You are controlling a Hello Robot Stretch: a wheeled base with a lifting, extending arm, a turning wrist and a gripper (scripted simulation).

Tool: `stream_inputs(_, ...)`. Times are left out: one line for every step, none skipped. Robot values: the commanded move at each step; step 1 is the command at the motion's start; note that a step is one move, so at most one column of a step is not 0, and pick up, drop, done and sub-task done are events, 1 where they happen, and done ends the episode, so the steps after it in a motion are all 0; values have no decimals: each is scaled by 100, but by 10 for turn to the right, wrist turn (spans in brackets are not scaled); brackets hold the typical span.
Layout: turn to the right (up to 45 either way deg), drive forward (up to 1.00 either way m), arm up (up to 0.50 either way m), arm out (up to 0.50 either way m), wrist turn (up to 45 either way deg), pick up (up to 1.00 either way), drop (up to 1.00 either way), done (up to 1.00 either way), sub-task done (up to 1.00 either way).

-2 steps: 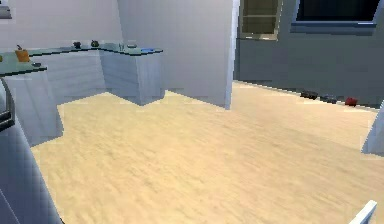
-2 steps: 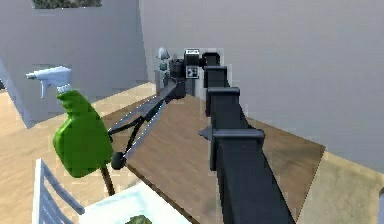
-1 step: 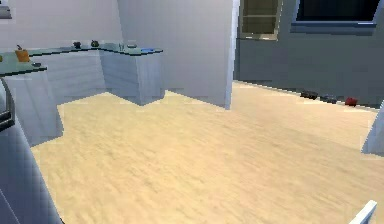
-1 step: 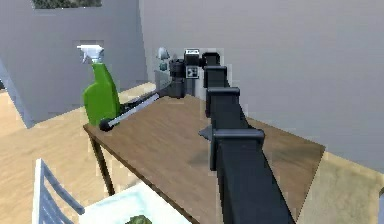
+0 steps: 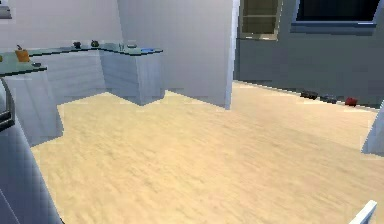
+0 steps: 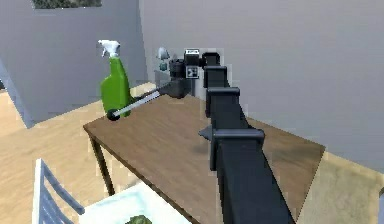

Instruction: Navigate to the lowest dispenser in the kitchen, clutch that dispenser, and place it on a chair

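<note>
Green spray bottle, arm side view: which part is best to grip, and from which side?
Probably the green body of the bottle, below the white trigger head. It is upright, and the body is its widest, plainest part; the nozzle juts toward the view's left. Come level from the view's right, where the hand is.

Brown wooden table (image 6: 160,135), pale kitchen counters (image 5: 75,72), light wood floor (image 5: 200,150), grey walls (image 6: 290,60).

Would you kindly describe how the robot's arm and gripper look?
The arm is a dark, square-sectioned bar. At its far end sit two small white squares with black marks, beside the gripper, which has a dark body and thin pale fingers.
</note>
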Motion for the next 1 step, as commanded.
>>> stream_inputs(0,0,-32,0,0,0,0,0,0)
